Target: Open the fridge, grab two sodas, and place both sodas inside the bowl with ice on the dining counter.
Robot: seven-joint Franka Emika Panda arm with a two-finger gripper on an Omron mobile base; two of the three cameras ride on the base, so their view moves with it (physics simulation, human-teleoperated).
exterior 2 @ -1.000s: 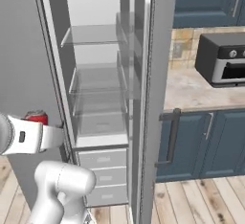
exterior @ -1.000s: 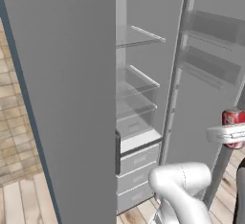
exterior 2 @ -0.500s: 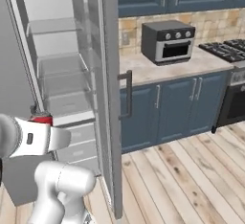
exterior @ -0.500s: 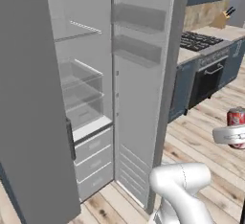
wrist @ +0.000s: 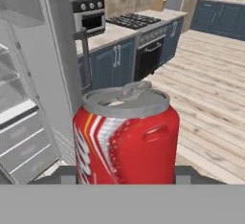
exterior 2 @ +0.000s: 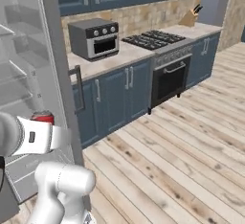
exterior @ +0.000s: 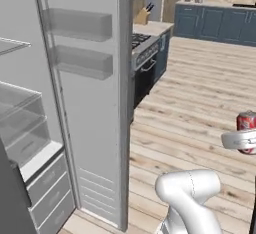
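Note:
My gripper (exterior: 242,140) is shut on a red soda (exterior: 246,122) with a silver top, and holds it upright over the wooden floor. In the right base view the soda (exterior 2: 43,118) peeks out above the white hand (exterior 2: 37,137). It stands large between the jaws in the hand view (wrist: 125,137). The grey fridge (exterior: 87,103) stands open at the left, with glass shelves (exterior: 20,108) and drawers inside. Its open door (exterior 2: 57,70) rises just behind the hand. The bowl with ice and the dining counter are out of view.
A back counter (exterior 2: 115,58) over dark blue cabinets carries a toaster oven (exterior 2: 94,38). Beside it are a stove (exterior 2: 154,38) and a knife block (exterior 2: 191,16). Wooden floor (exterior 2: 191,146) stretches to the right.
The whole picture has swung as the base turned away from the fridge. The fridge has slid left and the stove and floor have come in. The red soda stays in the gripper.

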